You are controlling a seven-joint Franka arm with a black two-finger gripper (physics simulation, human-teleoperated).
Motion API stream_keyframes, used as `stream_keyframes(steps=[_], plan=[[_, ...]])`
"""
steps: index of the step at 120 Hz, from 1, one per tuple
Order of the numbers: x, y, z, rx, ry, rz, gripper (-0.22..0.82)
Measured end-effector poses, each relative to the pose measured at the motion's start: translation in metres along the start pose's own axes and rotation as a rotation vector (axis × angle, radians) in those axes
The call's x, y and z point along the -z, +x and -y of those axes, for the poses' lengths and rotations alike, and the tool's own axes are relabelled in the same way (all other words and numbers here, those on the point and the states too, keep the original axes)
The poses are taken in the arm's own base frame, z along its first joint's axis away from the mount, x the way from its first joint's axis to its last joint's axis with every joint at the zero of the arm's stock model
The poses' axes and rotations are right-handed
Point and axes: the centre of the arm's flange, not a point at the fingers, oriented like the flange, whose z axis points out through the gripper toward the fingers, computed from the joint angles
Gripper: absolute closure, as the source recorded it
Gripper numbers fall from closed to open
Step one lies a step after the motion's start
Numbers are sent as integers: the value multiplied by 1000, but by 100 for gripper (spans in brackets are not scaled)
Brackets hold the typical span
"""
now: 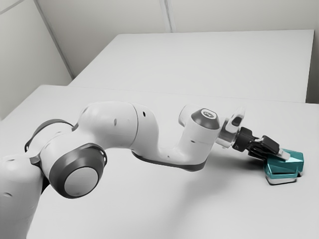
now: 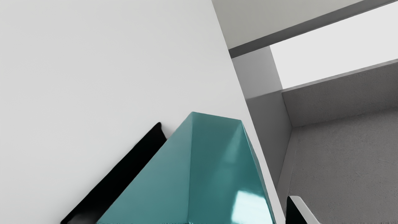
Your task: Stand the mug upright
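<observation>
The mug (image 1: 286, 163) is teal, glossy and faceted, its flat faces meeting at crisp edges, with a bright reflection on one face and a pale band along its lower edge. It sits on the table (image 1: 149, 211) toward the exterior view's right, between the gripper's (image 1: 275, 154) spread fingers, a gap showing beside one. The arm (image 1: 112, 124) bears a round mark (image 1: 210, 114), too small to read

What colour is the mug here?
The mug is teal, a shiny blue-green, best seen in the wrist view.
</observation>
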Motion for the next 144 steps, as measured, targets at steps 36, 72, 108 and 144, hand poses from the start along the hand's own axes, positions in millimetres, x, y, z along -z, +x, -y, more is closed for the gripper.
stream_keyframes(steps=[36, 72, 108, 144], plan=[[2, 1, 0, -15, 13, 10, 68], [29, 18, -47, -106, 50, 34, 75], [116, 45, -90, -268, 267, 163, 76], [182, 48, -102, -280, 510, 293, 76]])
